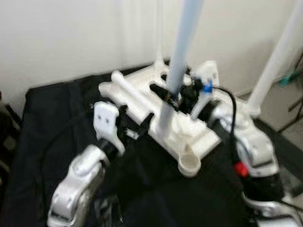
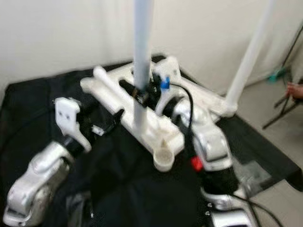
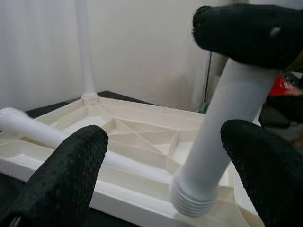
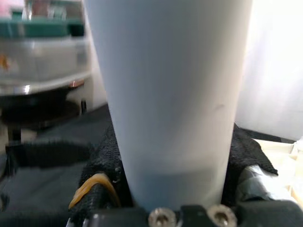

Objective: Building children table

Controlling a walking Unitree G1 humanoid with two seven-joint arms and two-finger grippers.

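The white plastic tabletop (image 1: 142, 78) lies upside down on a black cloth (image 1: 52, 118). My right gripper (image 1: 174, 97) is shut on a white leg (image 1: 182, 42) and holds it nearly upright, its threaded end (image 3: 194, 201) just above the tabletop's ribs. Another leg (image 1: 127, 89) lies loose across the tabletop. A third leg (image 1: 279, 52) stands in the far right corner, and a further one (image 3: 84, 47) rises at the back. An empty round socket (image 1: 190, 165) is at the near corner. My left gripper (image 1: 137, 124) is open at the tabletop's near left edge, level with the held leg's foot.
The cloth covers a low surface that ends near a pale wall (image 1: 57, 38) behind. Bare floor (image 2: 265, 142) lies to the right, with thin black stand legs (image 2: 284, 111) on it. A black cable (image 1: 231, 123) runs along my right forearm.
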